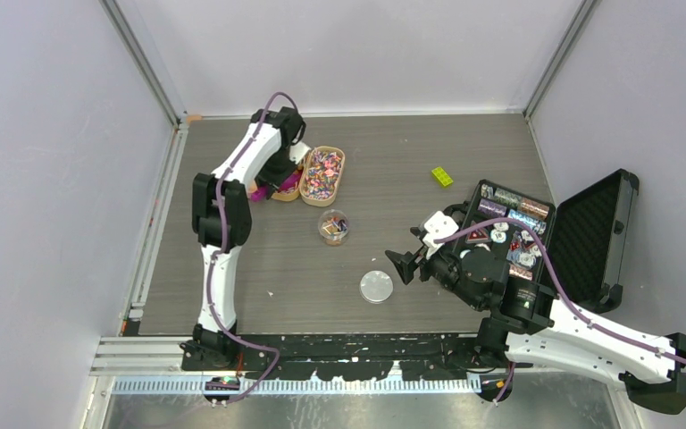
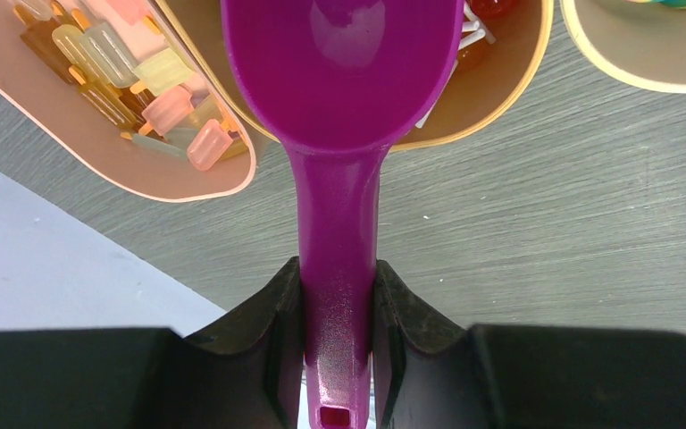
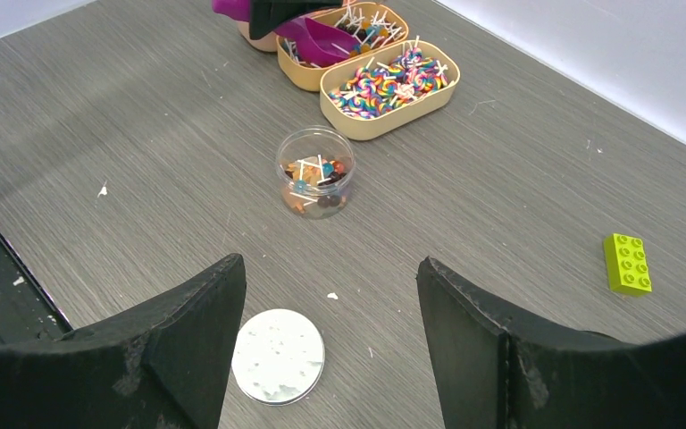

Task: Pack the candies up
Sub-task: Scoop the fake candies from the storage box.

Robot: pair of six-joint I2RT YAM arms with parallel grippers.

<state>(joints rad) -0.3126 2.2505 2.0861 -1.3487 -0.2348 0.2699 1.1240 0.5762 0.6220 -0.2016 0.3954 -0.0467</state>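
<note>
Purple plastic fills the left wrist view: the purple scoop (image 2: 344,80) has its handle pinched between the narrowly parted jaws of the left gripper (image 2: 338,279). Its bowl hangs over the middle tray (image 2: 500,80) of three tan trays at the far left of the table (image 1: 429,143). The bowl face that shows carries nothing.

The candies (image 2: 170,107) lie in those trays: unwrapped popsicle-shaped pieces in the left tray (image 2: 188,183), stick sweets in the middle one and swirled lollipops in the right tray (image 3: 393,85). Some candies already sit in the open clear jar (image 3: 315,172) near the table's middle.

The step looks like loading the scoop. To do it well, tip the lip down into the sweets and push shallowly along the tray floor. Level the bowl before lifting so nothing rolls off. The jar mouth is narrow beside the bowl, so pour slowly from directly above it.

The right gripper (image 3: 330,268) hangs wide open and empty. It faces the jar, and the round lid (image 3: 278,356) lies on the table just below it.

The table is dark grey wood-grain laminate, flat and flecked with a few crumbs. Pale lilac walls (image 1: 339,54) with metal corner posts close it in. A yellow-green brick (image 3: 627,263) and an open black case (image 1: 589,223) sit to the right.
</note>
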